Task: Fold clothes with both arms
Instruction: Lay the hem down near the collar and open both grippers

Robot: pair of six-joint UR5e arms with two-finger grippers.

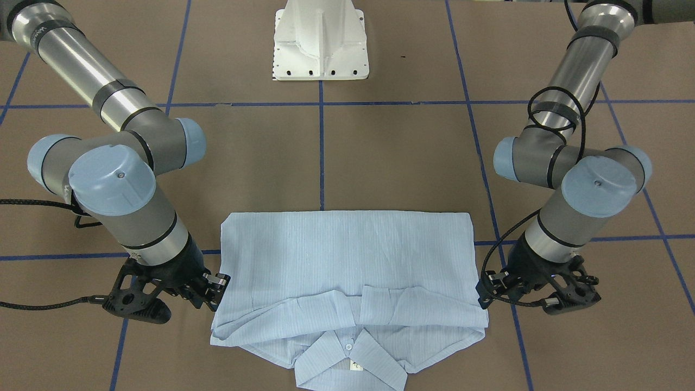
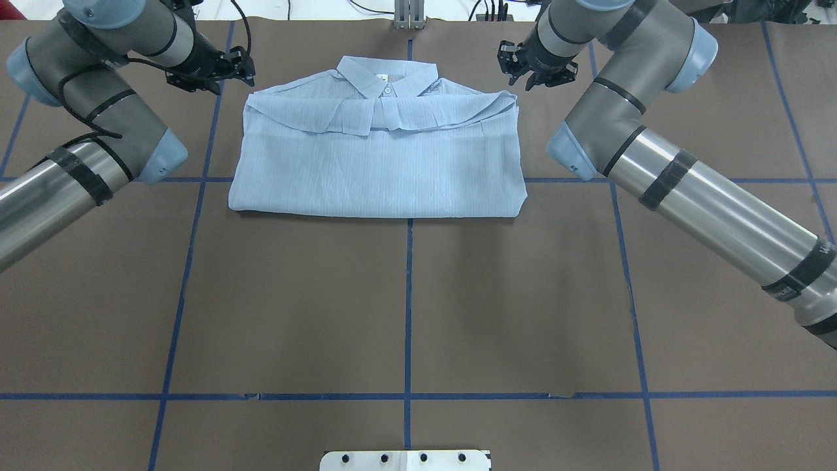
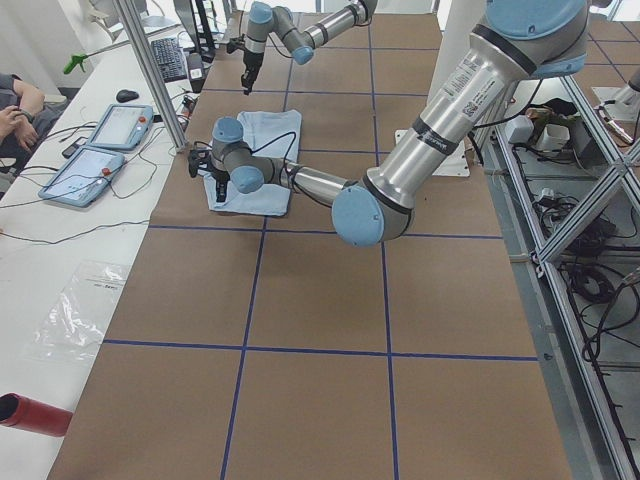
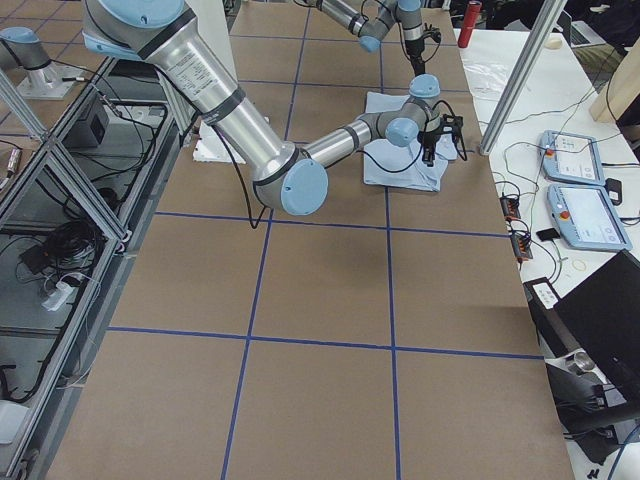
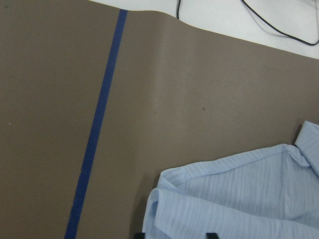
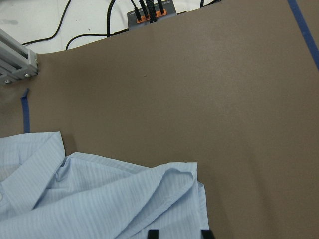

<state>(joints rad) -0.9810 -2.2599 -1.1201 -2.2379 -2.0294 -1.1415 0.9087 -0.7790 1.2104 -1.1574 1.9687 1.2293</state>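
Observation:
The light blue striped shirt (image 1: 347, 260) lies folded into a flat rectangle on the brown table, collar (image 2: 387, 73) at the far edge with the folded part overlapping just below it. My left gripper (image 2: 240, 67) hovers at the shirt's left shoulder corner. In its wrist view the fingers (image 5: 141, 234) stand apart over the fabric edge (image 5: 224, 204). My right gripper (image 2: 535, 70) hovers at the right shoulder corner, its fingers (image 6: 152, 233) apart over the fabric (image 6: 124, 204). Both are open and hold nothing. In the front view the left gripper (image 1: 485, 289) is on the right and the right gripper (image 1: 218, 290) on the left.
The white pedestal base (image 1: 320, 43) stands at the robot's side of the table. Blue tape lines (image 2: 409, 294) grid the brown surface. Cables and a connector box (image 6: 149, 12) lie past the table's far edge. Tablets (image 3: 100, 150) sit on a side bench.

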